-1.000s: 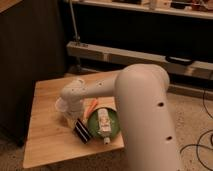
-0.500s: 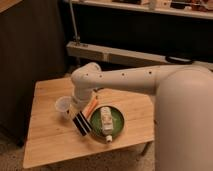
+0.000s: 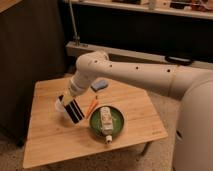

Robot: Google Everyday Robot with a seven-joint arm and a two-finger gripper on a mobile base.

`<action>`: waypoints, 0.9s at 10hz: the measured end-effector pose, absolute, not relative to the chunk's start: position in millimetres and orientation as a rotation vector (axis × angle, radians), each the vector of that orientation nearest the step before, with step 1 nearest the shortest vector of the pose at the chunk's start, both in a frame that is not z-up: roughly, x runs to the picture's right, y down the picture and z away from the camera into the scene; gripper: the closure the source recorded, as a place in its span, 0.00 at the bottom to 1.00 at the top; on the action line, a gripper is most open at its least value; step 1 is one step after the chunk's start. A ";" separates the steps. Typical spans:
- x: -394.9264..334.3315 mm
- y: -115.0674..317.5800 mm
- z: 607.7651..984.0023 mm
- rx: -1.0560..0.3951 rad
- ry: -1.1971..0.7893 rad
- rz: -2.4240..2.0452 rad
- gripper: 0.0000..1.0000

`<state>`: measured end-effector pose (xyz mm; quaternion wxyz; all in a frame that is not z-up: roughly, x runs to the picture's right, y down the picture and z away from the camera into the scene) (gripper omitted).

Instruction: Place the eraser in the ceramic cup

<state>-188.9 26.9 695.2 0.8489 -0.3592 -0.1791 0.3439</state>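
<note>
Camera view: tool (image 3: 69, 101), closed on what looks like the eraser (image 3: 75, 111), hangs just over the cup (image 3: 60, 104).

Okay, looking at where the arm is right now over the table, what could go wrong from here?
The gripper, shut on the eraser, hangs over the ceramic cup, so it might knock the cup over on the way down. The cup is mostly hidden behind the gripper, so a release could miss its rim. The orange carrot-like piece and green plate sit close enough for a swing to nudge them.

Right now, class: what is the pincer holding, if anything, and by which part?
The pincer, above the ceramic cup, grips the eraser by its upper end; the rest hangs down over the table.
</note>
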 end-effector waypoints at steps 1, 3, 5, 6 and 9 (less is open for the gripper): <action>-201.7 19.1 697.8 -0.747 -0.448 0.701 1.00; -218.0 7.3 702.9 -0.735 -0.571 0.659 1.00; -228.0 -1.3 701.9 -0.744 -0.610 0.628 1.00; -230.5 -5.4 702.1 -0.746 -0.616 0.621 1.00; -240.4 -19.2 705.1 -0.736 -0.626 0.615 1.00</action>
